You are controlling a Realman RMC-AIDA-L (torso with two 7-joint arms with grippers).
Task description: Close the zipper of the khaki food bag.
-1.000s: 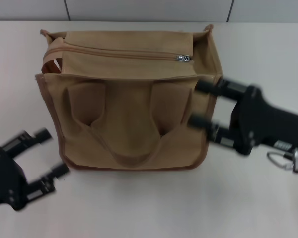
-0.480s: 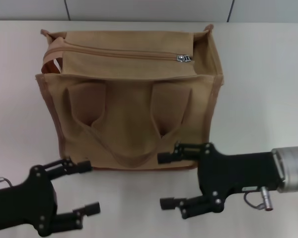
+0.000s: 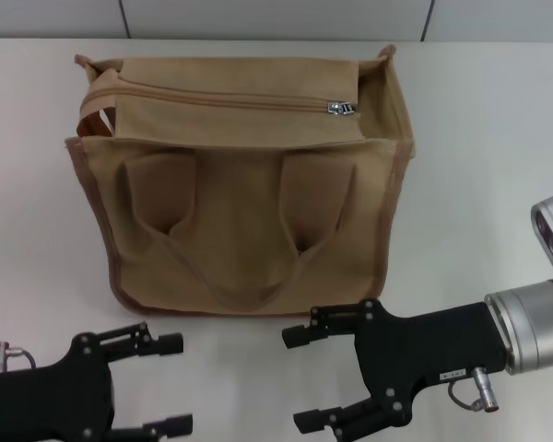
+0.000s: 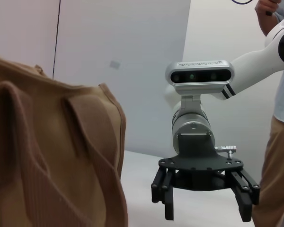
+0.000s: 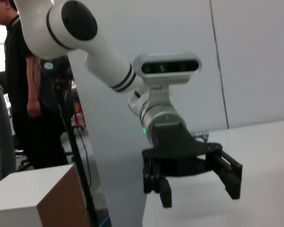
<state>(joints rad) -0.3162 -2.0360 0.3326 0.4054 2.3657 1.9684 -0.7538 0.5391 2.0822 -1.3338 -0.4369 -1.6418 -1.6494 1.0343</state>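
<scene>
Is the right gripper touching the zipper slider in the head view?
No. The right gripper hangs open in front of the khaki food bag, far from the zipper slider on top.

White arms (image 5: 104, 61) with black bands, silver wrists (image 3: 525, 327), black screw-studded grippers.

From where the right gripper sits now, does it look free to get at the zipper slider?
Probably yes. The right gripper, open, sits near the bag's front edge; the slider lies exposed on the khaki food bag top, right end. Nothing covers it; handles lie lower down.
</scene>
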